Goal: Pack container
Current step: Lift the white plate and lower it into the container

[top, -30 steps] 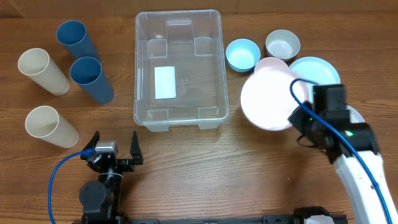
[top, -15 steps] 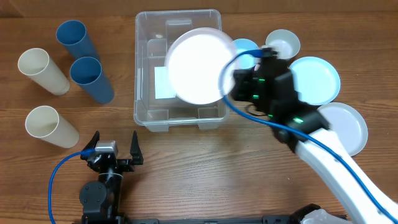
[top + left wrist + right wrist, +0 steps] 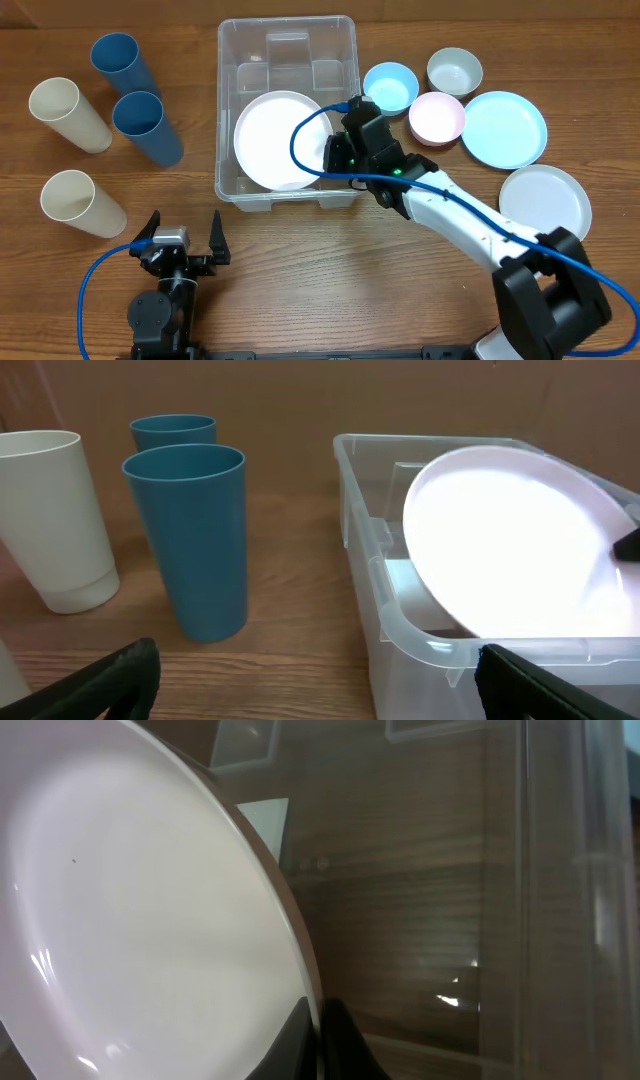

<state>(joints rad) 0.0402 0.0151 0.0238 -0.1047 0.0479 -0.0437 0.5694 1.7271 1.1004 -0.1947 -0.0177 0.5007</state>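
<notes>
Clear plastic forms the container (image 3: 288, 55), which sits at the upper middle of the overhead view on a wooden table (image 3: 300, 290). A pale plate (image 3: 280, 140) is inside its walls, over the lower half of the base. From the left wrist view the plate (image 3: 515, 540) stands tilted, its far edge raised above the near rim. Whether its low edge touches the base I cannot tell.

The right gripper (image 3: 332, 160) reaches over the container's right wall, and its fingers are pinched on the plate's right edge. In the right wrist view the dark fingers (image 3: 330, 1045) meet at the plate's rim at the bottom of the frame, with a corner of the white label (image 3: 265, 820) showing past it.

The left gripper (image 3: 185, 230) sits at the lower left, well apart from the container, its fingers spread wide and holding nothing.

Two blue cups (image 3: 145, 125) and two cream cups (image 3: 65, 112) stand at the left. A blue bowl (image 3: 390, 87), a pink bowl (image 3: 437, 117), a cream bowl (image 3: 455, 70), a blue plate (image 3: 505, 127) and a white plate (image 3: 545, 203) lie at the right.
</notes>
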